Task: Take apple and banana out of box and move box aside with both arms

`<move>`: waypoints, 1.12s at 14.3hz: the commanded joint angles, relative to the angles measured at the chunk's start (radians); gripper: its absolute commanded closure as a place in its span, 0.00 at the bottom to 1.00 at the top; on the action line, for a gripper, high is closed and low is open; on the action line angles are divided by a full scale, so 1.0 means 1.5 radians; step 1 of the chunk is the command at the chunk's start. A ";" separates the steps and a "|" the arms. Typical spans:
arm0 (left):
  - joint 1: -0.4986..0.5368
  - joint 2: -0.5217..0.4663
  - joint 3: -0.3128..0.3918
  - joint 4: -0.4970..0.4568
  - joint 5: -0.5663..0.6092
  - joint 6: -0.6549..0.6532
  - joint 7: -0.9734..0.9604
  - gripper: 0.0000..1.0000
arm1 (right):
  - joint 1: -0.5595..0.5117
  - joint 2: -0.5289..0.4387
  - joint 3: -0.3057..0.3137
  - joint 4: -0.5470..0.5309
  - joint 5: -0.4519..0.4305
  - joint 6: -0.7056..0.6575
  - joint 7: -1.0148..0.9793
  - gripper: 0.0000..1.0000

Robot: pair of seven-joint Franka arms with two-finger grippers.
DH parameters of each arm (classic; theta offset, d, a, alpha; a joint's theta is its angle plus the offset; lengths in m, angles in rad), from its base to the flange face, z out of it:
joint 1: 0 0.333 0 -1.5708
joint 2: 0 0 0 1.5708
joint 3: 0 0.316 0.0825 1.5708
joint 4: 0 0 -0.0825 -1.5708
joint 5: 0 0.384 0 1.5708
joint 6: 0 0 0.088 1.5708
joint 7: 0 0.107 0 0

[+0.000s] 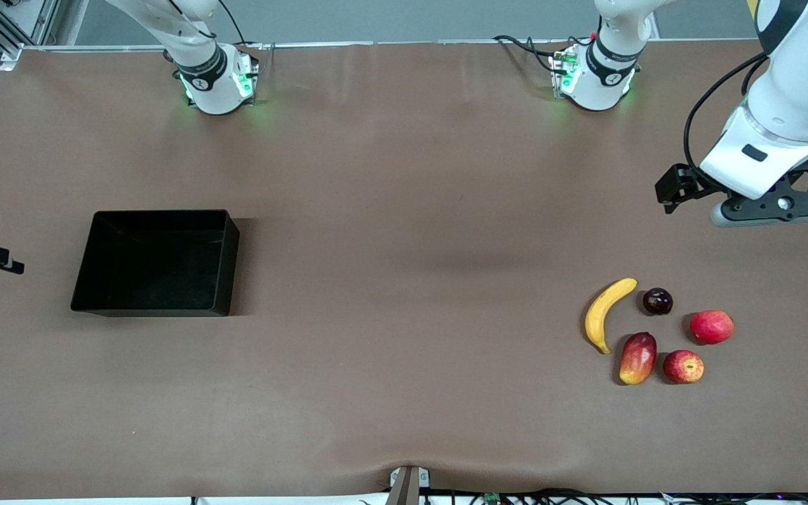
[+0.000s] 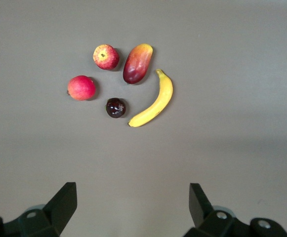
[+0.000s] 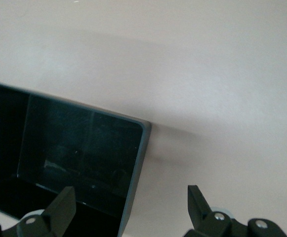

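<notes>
Left gripper (image 2: 131, 207) hangs at the front view's right edge, fingers wide apart, holding nothing. Right gripper (image 3: 128, 210) likewise wide apart, empty, over the box's edge. Box (image 1: 99, 298) mid-left of frame. Banana (image 1: 606, 313) and apple (image 1: 683, 366) lower right, apart.

Wide bare table (image 1: 411, 245) between box (image 1: 157, 263) and the 5 clustered fruits. Banana (image 1: 605, 313) crowded by dark fruit (image 1: 657, 301) and mango (image 1: 638, 358); apple (image 1: 683, 366) hemmed between mango and red fruit (image 1: 711, 327).
</notes>
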 commanded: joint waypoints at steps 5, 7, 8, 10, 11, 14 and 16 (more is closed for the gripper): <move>-0.188 -0.085 0.239 -0.052 -0.080 -0.007 0.037 0.00 | 0.030 -0.005 0.008 0.155 0.036 -0.098 -0.003 0.00; -0.227 -0.109 0.296 -0.073 -0.097 -0.007 0.054 0.00 | 0.061 -0.009 0.009 0.183 0.015 -0.136 0.152 0.00; -0.239 -0.116 0.318 -0.080 -0.102 -0.007 0.054 0.00 | 0.080 -0.012 0.008 0.200 0.005 -0.156 0.216 0.00; -0.241 -0.129 0.325 -0.093 -0.114 -0.007 0.055 0.00 | 0.120 -0.022 0.008 0.228 -0.032 -0.201 0.383 0.00; -0.239 -0.134 0.325 -0.098 -0.116 -0.004 0.055 0.00 | 0.141 -0.029 0.008 0.236 -0.055 -0.221 0.466 0.00; -0.235 -0.133 0.324 -0.095 -0.119 -0.005 0.056 0.00 | 0.242 -0.076 0.008 0.240 -0.206 -0.292 0.567 0.00; -0.234 -0.139 0.324 -0.099 -0.124 -0.006 0.058 0.00 | 0.267 -0.133 0.012 0.190 -0.222 -0.310 0.565 0.00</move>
